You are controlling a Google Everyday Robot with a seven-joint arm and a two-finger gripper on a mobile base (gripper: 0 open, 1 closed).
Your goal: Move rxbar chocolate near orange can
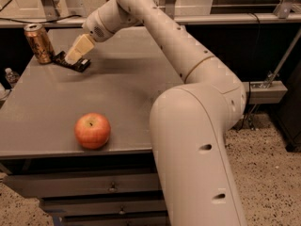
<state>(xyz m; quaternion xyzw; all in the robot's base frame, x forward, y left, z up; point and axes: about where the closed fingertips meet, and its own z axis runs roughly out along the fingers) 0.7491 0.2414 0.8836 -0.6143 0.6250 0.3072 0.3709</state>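
The rxbar chocolate (71,62), a flat black-wrapped bar, lies on the grey table (127,93) at the far left. It is just right of the orange can (39,43), which stands upright, and there is no visible gap between them. My gripper (74,54) reaches down from the white arm and sits directly over the bar, its tip several cm above the bar's top surface. It covers the bar's middle.
A red-orange apple (92,130) sits near the table's front edge. My arm's large white body (197,140) fills the right foreground. A water bottle (11,76) stands off the table's left edge. A metal rail runs behind the table, and drawers are below the front.
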